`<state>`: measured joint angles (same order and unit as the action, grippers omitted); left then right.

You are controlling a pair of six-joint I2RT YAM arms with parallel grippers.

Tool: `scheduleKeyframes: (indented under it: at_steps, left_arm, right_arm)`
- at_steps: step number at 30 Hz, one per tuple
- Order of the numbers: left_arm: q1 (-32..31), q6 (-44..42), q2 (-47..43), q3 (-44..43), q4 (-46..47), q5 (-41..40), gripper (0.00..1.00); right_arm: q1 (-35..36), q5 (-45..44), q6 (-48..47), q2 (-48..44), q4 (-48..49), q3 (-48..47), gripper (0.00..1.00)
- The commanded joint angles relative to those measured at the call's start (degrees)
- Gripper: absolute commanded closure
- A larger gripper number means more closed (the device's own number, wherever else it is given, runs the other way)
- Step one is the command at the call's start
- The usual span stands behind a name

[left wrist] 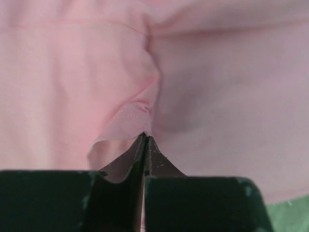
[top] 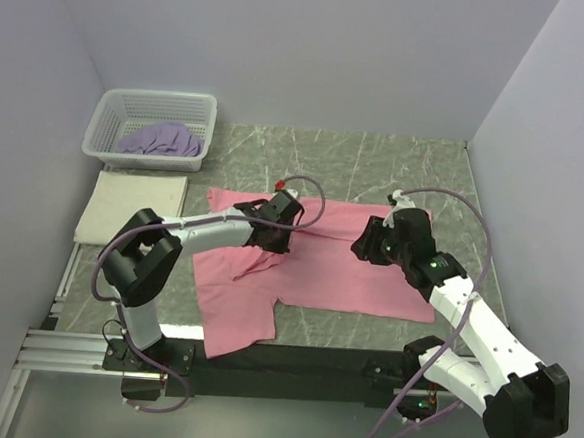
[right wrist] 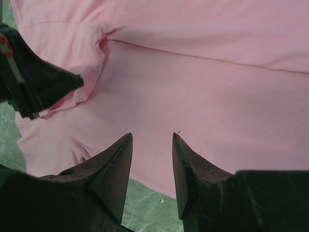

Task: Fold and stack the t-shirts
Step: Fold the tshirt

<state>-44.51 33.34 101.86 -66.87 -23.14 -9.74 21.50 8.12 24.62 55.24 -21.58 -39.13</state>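
The pink t-shirt (top: 338,272) lies spread on the green marbled table, one sleeve hanging toward the near edge. My left gripper (top: 276,234) is down on its left-middle part. In the left wrist view the left gripper (left wrist: 146,137) is shut on a raised fold of pink hem (left wrist: 126,116). My right gripper (top: 366,246) hovers over the shirt's right half. In the right wrist view it (right wrist: 152,137) is open and empty above the pink fabric (right wrist: 217,87). The cream t-shirt (top: 132,208) lies folded at the left. The lavender t-shirt (top: 162,140) sits crumpled in the basket.
The white lattice basket (top: 202,107) stands at the back left, behind the cream shirt. Walls close in on the left, back and right. Bare table (top: 376,165) shows behind the pink shirt. The left gripper's body (right wrist: 34,82) shows at the left of the right wrist view.
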Motion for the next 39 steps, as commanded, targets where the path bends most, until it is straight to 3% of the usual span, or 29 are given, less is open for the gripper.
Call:
scheduleKeyframes:
  at_steps: [1, 3, 7, 8, 12, 14, 19, 23, 27, 31, 39]
  left_arm:
    - [-2.50, 3.47, -2.81, 0.78, 3.17, 4.36, 0.92]
    - [-4.26, 3.92, -2.55, 0.43, 3.97, 5.95, 0.84]
    - [-5.50, 6.90, -3.59, 0.60, 4.42, 8.24, 0.78]
    - [-5.50, 7.43, -4.65, 1.30, 4.24, 7.46, 0.76]
    - [-5.15, 9.80, -12.28, 3.50, 2.76, 2.28, 0.55]
    - [-4.10, 10.86, -14.32, 5.25, 1.52, -0.79, 0.52]
    - [2.04, 13.41, -17.66, 11.23, 0.64, -0.02, 0.57]
    - [4.34, 13.77, -18.02, 15.98, 0.20, 0.95, 0.71]
    - [4.87, 16.22, -18.28, 19.32, -2.26, -0.19, 0.78]
    - [5.14, 19.39, -20.21, 25.54, -1.48, 1.30, 0.81]
    - [5.31, 23.87, -25.92, 32.15, -1.82, 1.30, 0.82]
  right_arm:
    - [0.21, -2.40, 0.69, -1.80, 0.93, 1.34, 0.55]
    - [0.21, -2.58, 0.95, -1.63, 1.54, 1.78, 0.55]
    - [0.21, -0.74, 0.78, 0.21, 2.16, 1.08, 0.55]
    - [0.21, 1.00, 0.87, 1.35, 2.68, 0.82, 0.55]
    - [0.39, 6.55, 1.65, 5.04, 5.23, -0.94, 0.55]
    - [1.00, 8.48, 2.79, 8.11, 7.16, -2.61, 0.55]
    - [5.92, 12.97, 6.57, 16.46, 11.65, -8.13, 0.56]
    - [12.06, 14.82, 9.39, 26.55, 16.47, -12.54, 0.57]
    - [15.85, 18.68, 10.97, 35.44, 17.28, -17.46, 0.57]
    - [17.44, 19.65, 12.02, 42.38, 18.59, -18.44, 0.57]
    - [16.48, 16.94, 13.43, 46.97, 17.54, -14.92, 0.57]
